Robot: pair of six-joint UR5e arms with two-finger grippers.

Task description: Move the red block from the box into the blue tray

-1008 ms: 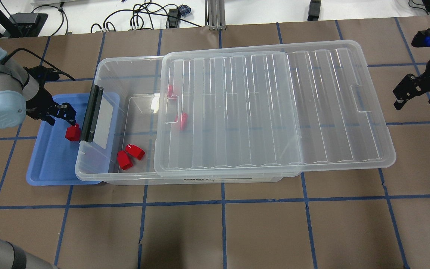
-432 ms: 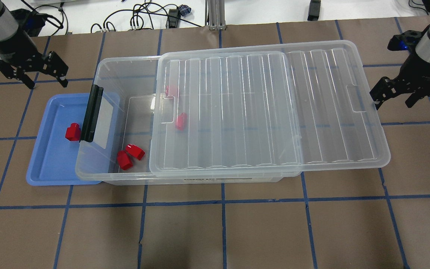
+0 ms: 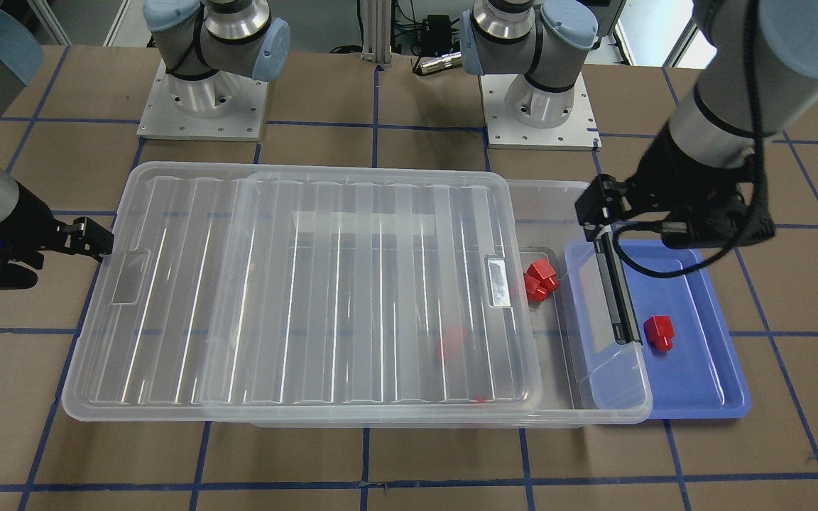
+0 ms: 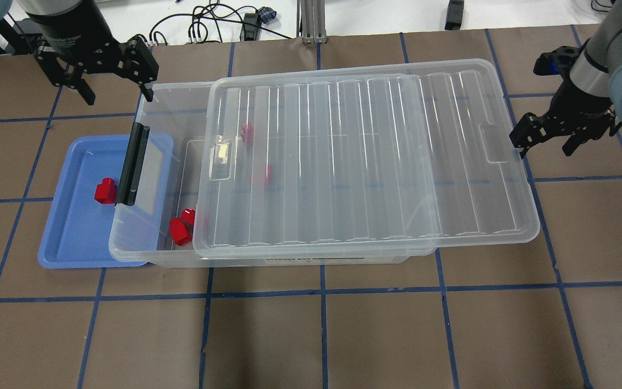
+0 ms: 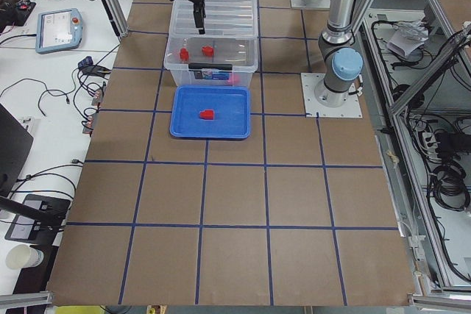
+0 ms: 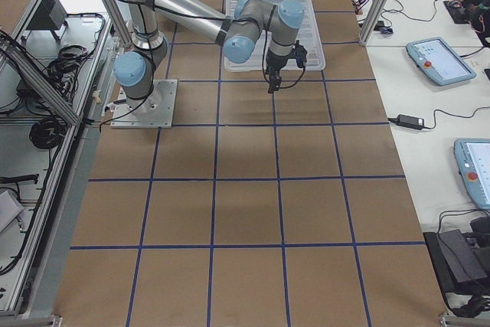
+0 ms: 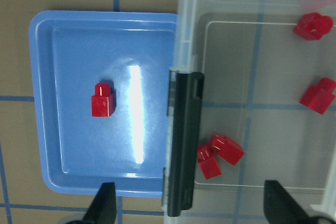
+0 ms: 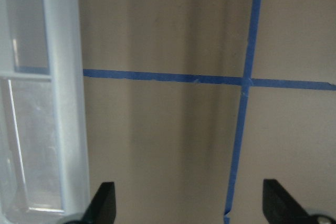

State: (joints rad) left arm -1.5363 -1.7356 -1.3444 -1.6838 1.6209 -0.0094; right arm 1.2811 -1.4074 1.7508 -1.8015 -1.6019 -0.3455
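Brown paper ruled with blue tape covers the table [image 4: 322, 335] under me. My left claw [image 4: 121, 98] hangs high with its fingers spread wide and nothing between them. Straight beneath it, as its wrist camera shows, is the black latch [image 4: 132, 165] on the open end of the box [image 4: 143, 258]. Below the claw and to the tray side of that latch, the red block [image 4: 106, 190] lies flat on the floor of the blue tray [image 4: 73, 237], clear of the rim.

I judge the placing itself done: the block is out of the box, in the tray, and released. Little seems left, perhaps only covering the box, whose lid [image 4: 343, 162] sits partly across it. Other red blocks [image 4: 180, 232] lie inside near the latch end.

The block's long axis runs alongside the latch, crosswise to the line between my left fingers. Its nub is at the end farther from them in the wrist view, away from my base.

Far across the lid, my right claw [image 4: 543, 147] is spread and empty, just beside the lid's end.
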